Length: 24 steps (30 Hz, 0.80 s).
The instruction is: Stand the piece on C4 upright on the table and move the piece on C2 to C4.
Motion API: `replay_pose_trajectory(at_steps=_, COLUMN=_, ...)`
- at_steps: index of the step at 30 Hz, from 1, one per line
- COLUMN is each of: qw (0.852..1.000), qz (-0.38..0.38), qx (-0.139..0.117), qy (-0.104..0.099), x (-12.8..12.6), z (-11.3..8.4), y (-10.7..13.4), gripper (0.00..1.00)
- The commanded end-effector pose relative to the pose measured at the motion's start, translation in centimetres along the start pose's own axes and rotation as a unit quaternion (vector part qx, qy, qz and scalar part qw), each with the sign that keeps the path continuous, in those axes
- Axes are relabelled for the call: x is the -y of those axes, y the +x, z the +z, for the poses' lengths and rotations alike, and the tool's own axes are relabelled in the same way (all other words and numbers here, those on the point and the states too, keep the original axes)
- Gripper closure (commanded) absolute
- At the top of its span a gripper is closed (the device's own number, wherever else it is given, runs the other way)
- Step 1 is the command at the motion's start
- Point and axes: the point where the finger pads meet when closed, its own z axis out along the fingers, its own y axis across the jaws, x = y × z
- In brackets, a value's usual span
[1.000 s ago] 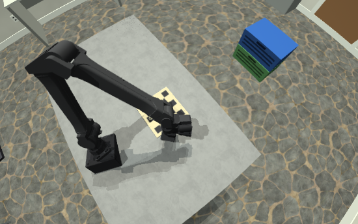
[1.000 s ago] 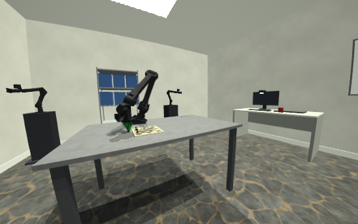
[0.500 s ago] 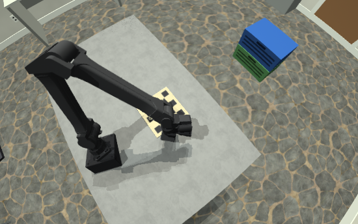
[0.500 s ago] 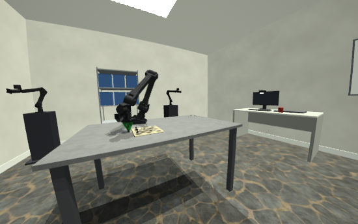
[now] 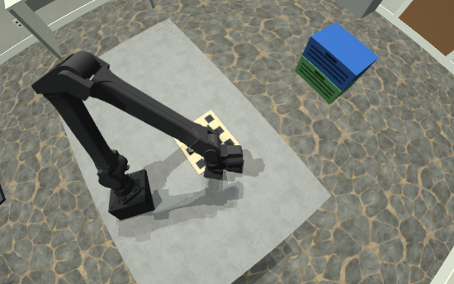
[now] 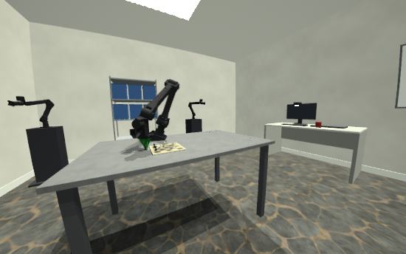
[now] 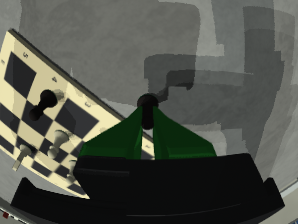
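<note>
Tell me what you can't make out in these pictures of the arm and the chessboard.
- Top view: the gripper and arm hide much of the chessboard; no pieces show.
- Exterior view: the pieces are too small to tell apart, and the board's edge letters cannot be read.
- Wrist view: the green fingers cover part of the dark piece they are shut on; the gripper body hides the board's near part.

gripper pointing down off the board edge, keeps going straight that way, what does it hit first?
Likely the bare grey table, just beside the chessboard. The gripper is shut on a dark piece, so the piece's base should touch down before the fingers. How far it hangs above the table is unclear.
</note>
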Motion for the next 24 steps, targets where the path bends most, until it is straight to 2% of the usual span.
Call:
replay_pose_trajectory(at_steps=1, qw=0.999, qz=-0.021, qx=0.026, qy=-0.007, x=-1.51, z=-1.3, y=-2.42, gripper=1.0)
replay_pose_trajectory(at_steps=24, qw=0.999, qz=-0.021, qx=0.023, qy=-0.007, x=-1.48, z=-1.12, y=-2.38, gripper=1.0)
